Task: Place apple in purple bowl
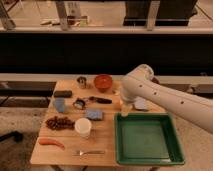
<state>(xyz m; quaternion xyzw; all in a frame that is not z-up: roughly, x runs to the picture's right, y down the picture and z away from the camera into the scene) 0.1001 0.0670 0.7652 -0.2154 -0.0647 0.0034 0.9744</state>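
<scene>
The apple [118, 105] is a small orange-yellow fruit on the wooden table [70, 155], just behind the green tray's far left corner. My gripper [125, 111] hangs at the end of the white arm [165, 100], pointing down, right beside the apple on its right and over the tray's corner. Whether it touches the apple does not show. The purple bowl [156, 80] is at the far right of the table, almost wholly hidden behind the arm; only a dark sliver shows.
A green tray [147, 159] fills the near right. An orange-red bowl [103, 81] and metal cup [81, 81] stand at the back. White cup [83, 127], blue sponge [93, 114], grapes [59, 122], carrot [51, 142] and fork [90, 152] lie to the left.
</scene>
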